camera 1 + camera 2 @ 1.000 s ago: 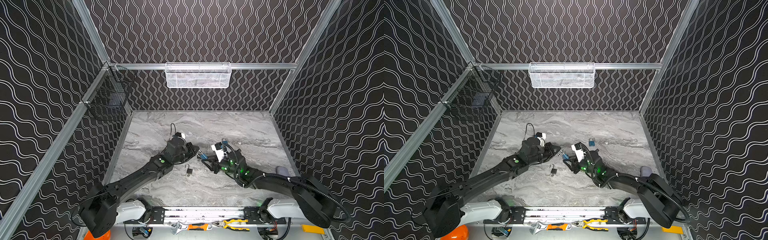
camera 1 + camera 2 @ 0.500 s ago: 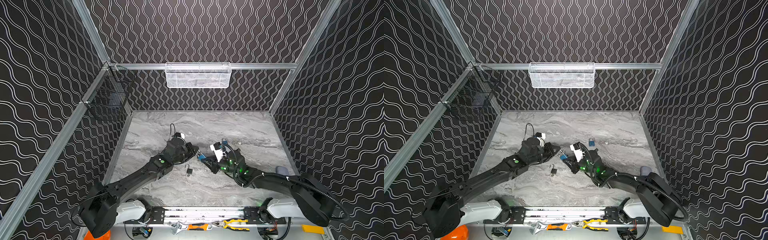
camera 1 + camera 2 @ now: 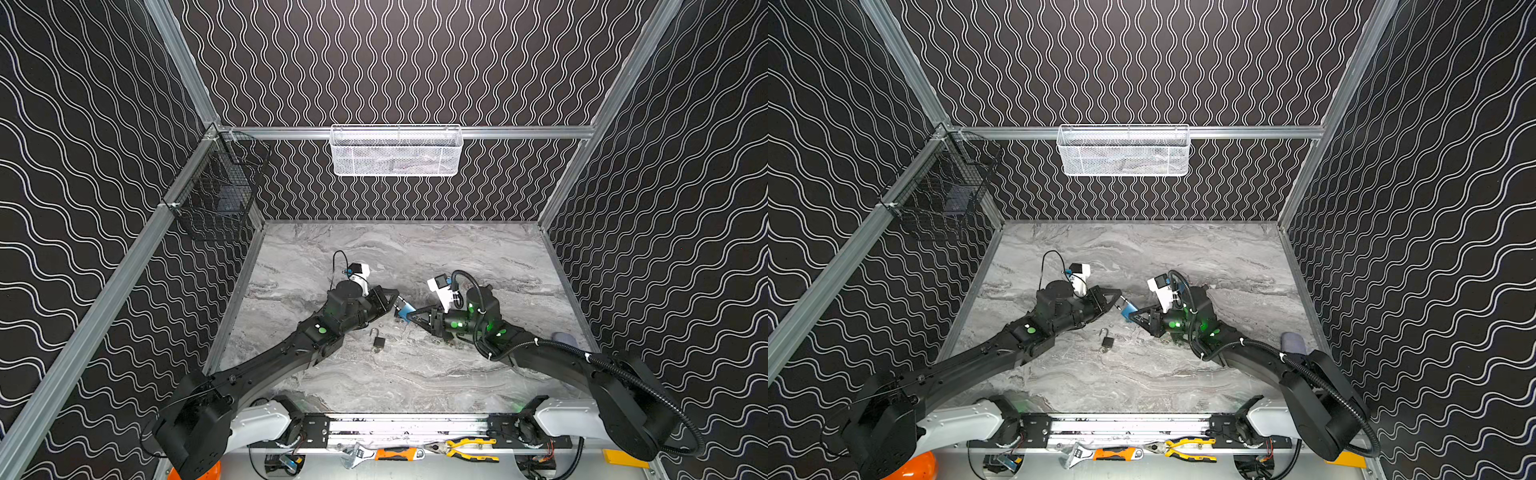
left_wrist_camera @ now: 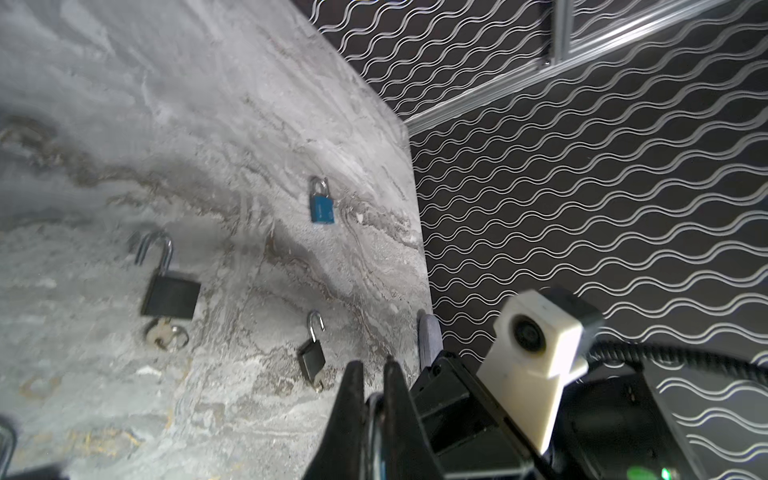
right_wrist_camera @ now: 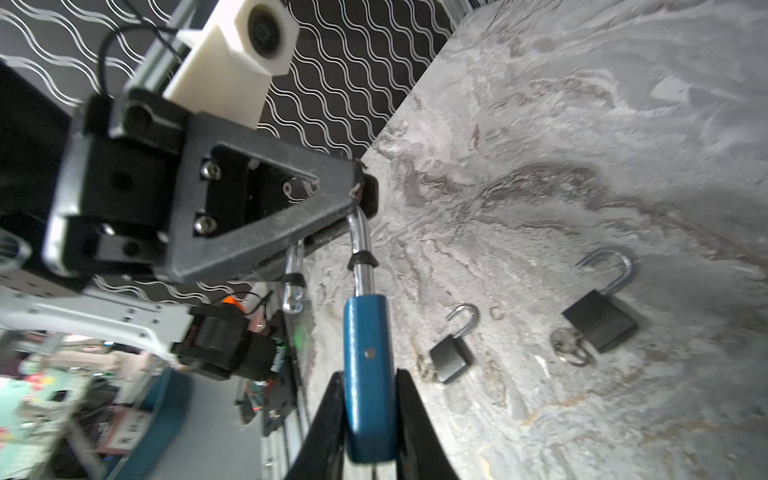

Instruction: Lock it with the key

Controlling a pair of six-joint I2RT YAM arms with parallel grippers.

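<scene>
A blue padlock (image 5: 365,332) hangs in the air between the two arms, its silver shackle (image 5: 361,249) swung open. My right gripper (image 5: 368,372) is shut on the blue body, one finger on each flat face. My left gripper (image 4: 371,365) is shut on the curved end of the shackle. In both top views the lock (image 3: 405,309) (image 3: 1127,309) sits mid-table between the left gripper (image 3: 395,300) and the right gripper (image 3: 412,314). The lock's underside is hidden between the fingers, and no key shows on it.
On the marble lie a small open black padlock (image 5: 451,357), a larger open black padlock (image 5: 598,326) with a key ring (image 5: 569,347), and a shut blue padlock (image 4: 321,203). A greyish cylinder (image 3: 563,338) stands near the right wall. Baskets hang on the back and left walls.
My right gripper has closed its jaws onto the blue padlock's body. The left gripper has kept hold of the shackle, and both arms have barely moved.
</scene>
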